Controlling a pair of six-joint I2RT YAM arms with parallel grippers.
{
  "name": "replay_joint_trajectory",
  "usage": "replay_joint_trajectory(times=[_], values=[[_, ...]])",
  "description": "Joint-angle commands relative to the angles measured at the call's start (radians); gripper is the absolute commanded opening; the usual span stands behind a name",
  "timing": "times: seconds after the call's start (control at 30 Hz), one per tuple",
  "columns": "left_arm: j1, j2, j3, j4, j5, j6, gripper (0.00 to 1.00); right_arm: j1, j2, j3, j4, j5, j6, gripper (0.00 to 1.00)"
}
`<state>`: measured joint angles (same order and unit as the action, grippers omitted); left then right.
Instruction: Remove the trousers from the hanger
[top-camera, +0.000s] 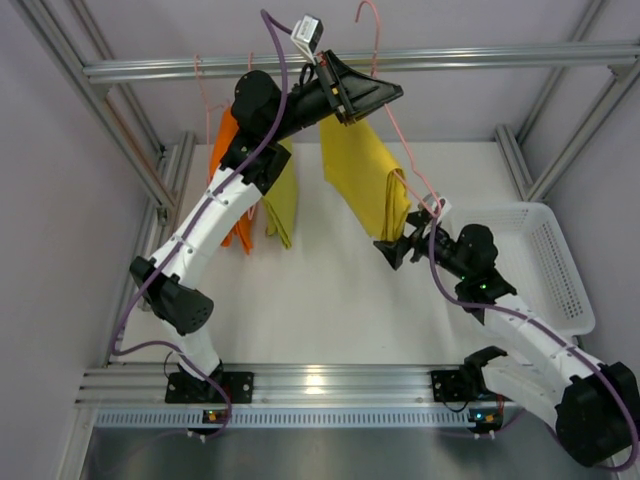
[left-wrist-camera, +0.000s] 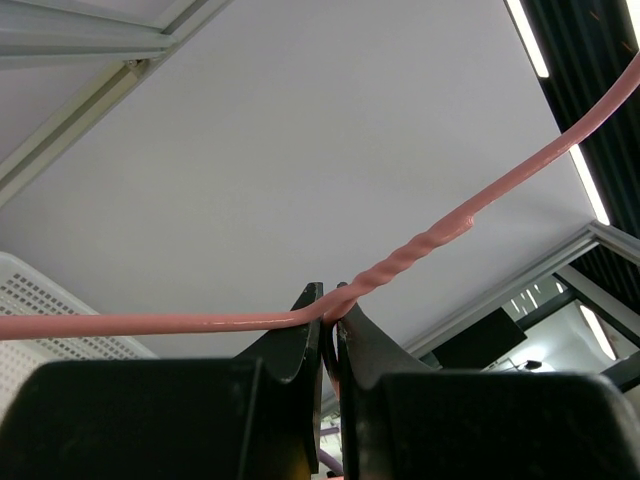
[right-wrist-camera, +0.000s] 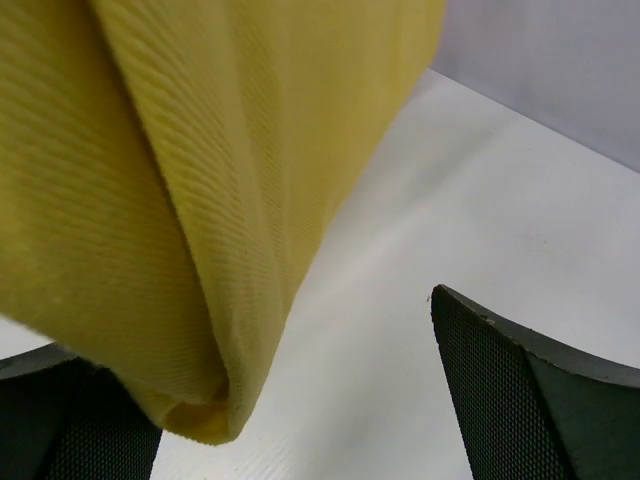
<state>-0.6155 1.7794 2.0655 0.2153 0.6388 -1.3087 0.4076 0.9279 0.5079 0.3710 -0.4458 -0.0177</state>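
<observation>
The yellow trousers hang folded over a pink wire hanger held away from the rail. My left gripper is shut on the hanger's wire just below its twisted neck. My right gripper is open at the yellow trousers' lower end. In the right wrist view that folded lower end hangs between the open fingers, close to the left one. The orange trousers and the yellow-green trousers hang behind the left arm, partly hidden.
A metal rail crosses the top of the frame, with other pink hangers on it. A white mesh basket stands at the right on the white table. Aluminium frame posts run along both sides.
</observation>
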Motion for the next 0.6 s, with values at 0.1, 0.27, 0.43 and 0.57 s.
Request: replay_joint_trajectory(times=[0.1,0.27,0.43,0.57], values=[[-0.001,-0.054,0.114,0.225,-0.016,0.025,0.0,-0.082,0.045,-0.006,0.137,0.039,-0.033,0.97],[-0.001,-0.055,0.113,0.226,-0.013,0.019,0.0,-0.121,0.071,0.035,0.157,0.033,-0.008,0.93],[-0.001,-0.054,0.108,0.229,-0.011,0.023,0.0,-0.122,0.061,0.058,0.155,0.009,-0.034,0.92],[-0.001,-0.049,0.107,0.23,-0.013,0.028,0.0,-0.142,0.055,0.043,0.148,0.002,-0.07,0.91]])
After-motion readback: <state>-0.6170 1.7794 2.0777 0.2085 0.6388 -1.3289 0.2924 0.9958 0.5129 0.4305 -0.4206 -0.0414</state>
